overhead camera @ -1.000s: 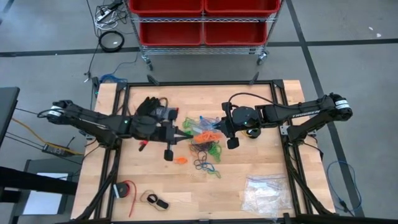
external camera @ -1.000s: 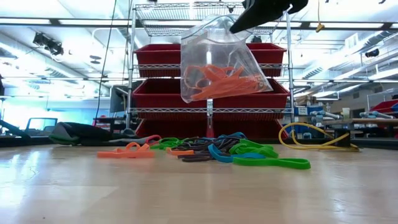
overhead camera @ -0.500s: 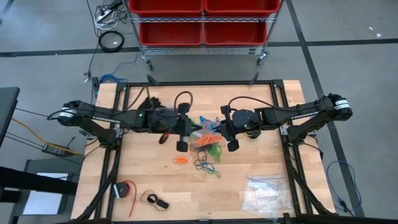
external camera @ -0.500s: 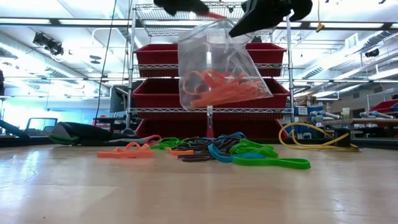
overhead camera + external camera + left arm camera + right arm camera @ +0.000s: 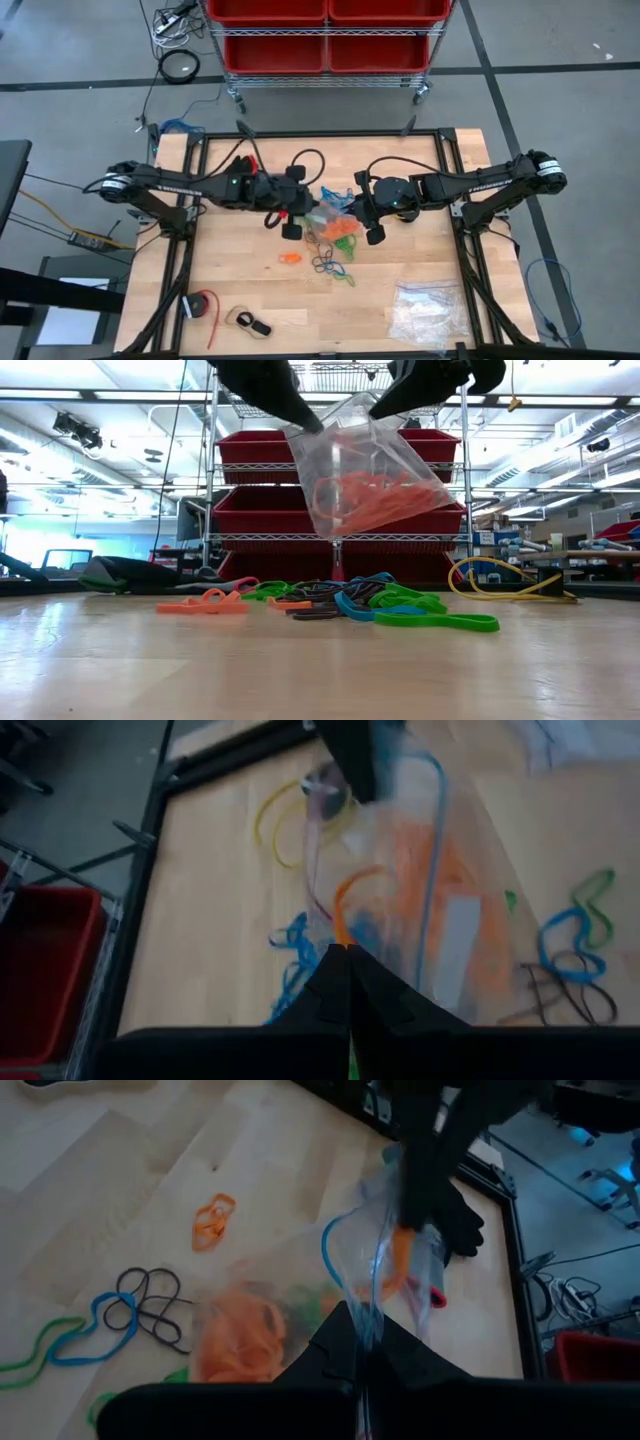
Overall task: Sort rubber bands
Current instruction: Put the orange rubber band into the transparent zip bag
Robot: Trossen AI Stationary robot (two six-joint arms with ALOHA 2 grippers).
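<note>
Above the middle of the table (image 5: pixel 230 280), a clear plastic bag (image 5: pixel 365 475) hangs in the air, pinched by the right gripper only. The left gripper (image 5: pixel 308 212) has its fingers pressed together on an orange rubber band at the bag's mouth; the right gripper is clamped on the bag's top edge at one corner. The film is thin, glossy and wrinkled, sagging into a slanted pouch with a clump of orange rubber bands (image 5: pixel 375 500) gathered low inside.

Below it, and well clear of the bag's bottom, the loose rubber bands (image 5: pixel 350 605) lie in a flat tangle on the pale wood: green, blue, black and orange loops overlapping. A small orange pair (image 5: pixel 291 258) sits apart on the left arm's side of the pile, and a few dark and green loops (image 5: pixel 332 266) trail toward the near edge.

Room to move: the wood between the pile and the near edge is bare at the centre. At the near right corner lies a second clear bag (image 5: pixel 428 310) of whitish pieces; at the near left, a red coil (image 5: pixel 203 305) and a small dark looped item (image 5: pixel 250 323). A black frame (image 5: pixel 320 134) borders the table, and red bins (image 5: pixel 325 30) stand beyond the far edge.
</note>
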